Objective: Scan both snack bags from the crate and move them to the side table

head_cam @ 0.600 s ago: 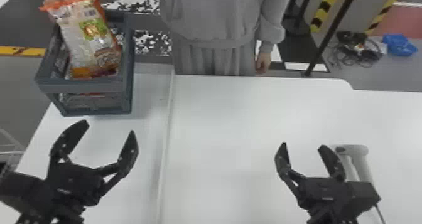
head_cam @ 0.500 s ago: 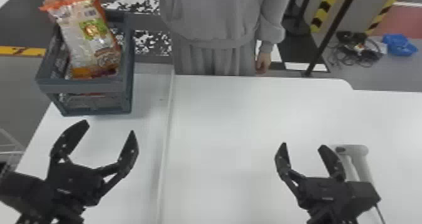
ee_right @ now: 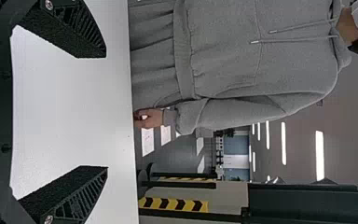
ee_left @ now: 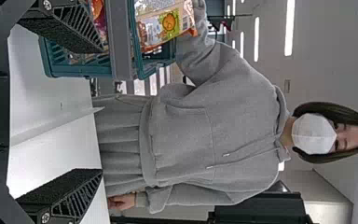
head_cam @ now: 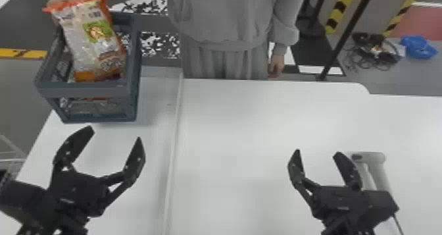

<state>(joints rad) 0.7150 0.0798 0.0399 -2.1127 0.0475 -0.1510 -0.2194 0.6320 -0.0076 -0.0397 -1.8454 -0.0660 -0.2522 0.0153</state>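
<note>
While a white counter point(head_cam: 246, 125) is spreading smooth and softly shining across the head view, a narrow pale strip point(head_cam: 174, 145) is running over it from the far edge toward the near side, quite straight. The far edge is also running straight, and toward the right it is bending down in a rounded corner.

Near the far left corner, a rectangular crate point(head_cam: 85, 91) of dark blue-grey, hard-looking material is standing, with openings in its walls. Inside it, one snack bag point(head_cam: 93, 41) is leaning upright and rising above the rim; its crinkled, glossy film is showing white, green and orange. A person's hand point(head_cam: 61, 0) is touching the top of this bag. Lower in the crate, shiny red-orange wrapping point(head_cam: 95, 99) is showing through the wall.

The left pincer point(head_cam: 115, 135) is hanging before the crate, its black fingers standing wide apart and holding nothing. The right pincer point(head_cam: 317, 152) is also opening its fingers widely and is holding nothing, with grainy pads point(ee_right: 60, 186). Just beside it, a pale device with a handle point(head_cam: 368, 157) is lying partly hidden.

Behind the counter, a person in soft grey clothes point(head_cam: 227, 20) is standing. On the floor, yellow tape point(head_cam: 23, 53) is crossing at the left, while black cables point(head_cam: 375, 50) and a crumpled blue thing point(head_cam: 417, 46) are lying at the right. Striped yellow-black posts point(head_cam: 340, 9) are rising nearby.
</note>
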